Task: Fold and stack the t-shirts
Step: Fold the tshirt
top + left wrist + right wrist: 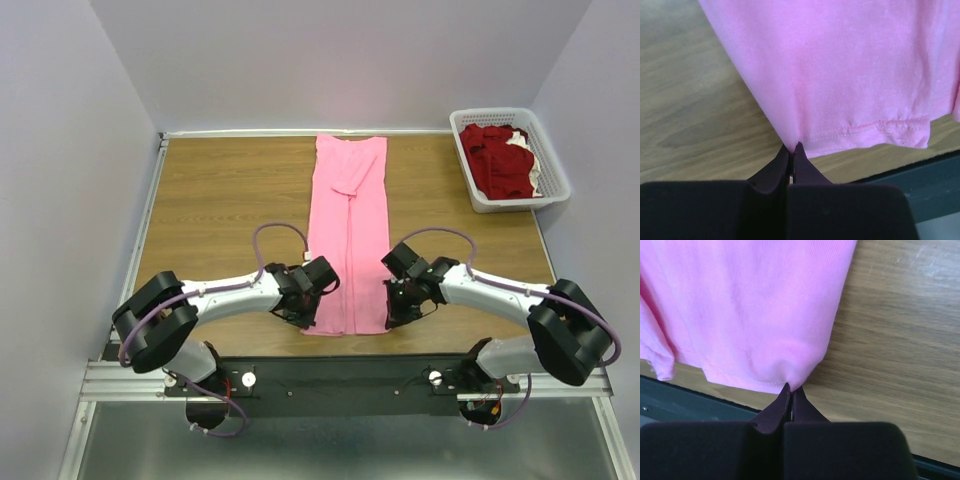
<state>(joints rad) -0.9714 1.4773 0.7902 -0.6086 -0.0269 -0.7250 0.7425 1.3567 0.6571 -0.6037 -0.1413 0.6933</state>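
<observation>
Pinching the near left corner of the pink t-shirt (347,230) with the left gripper (792,147), jaws pressed fully together on the hem. Clamping the near right corner likewise with the right gripper (790,387). Lying as a long folded strip down the middle of the table (220,190). Spotting the dark red t-shirts (498,160) heaped in the basket (522,203), far right.

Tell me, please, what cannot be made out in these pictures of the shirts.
- Top view: how many dark red shirts fill the basket; they are bunched and small.
- Top view: how many layers the folded pink shirt has; the top layer covers them.
- Wrist views: its collar end; cut off by the top edge.
- Wrist views: how much hem the shut jaws pinch; they hide it.
</observation>
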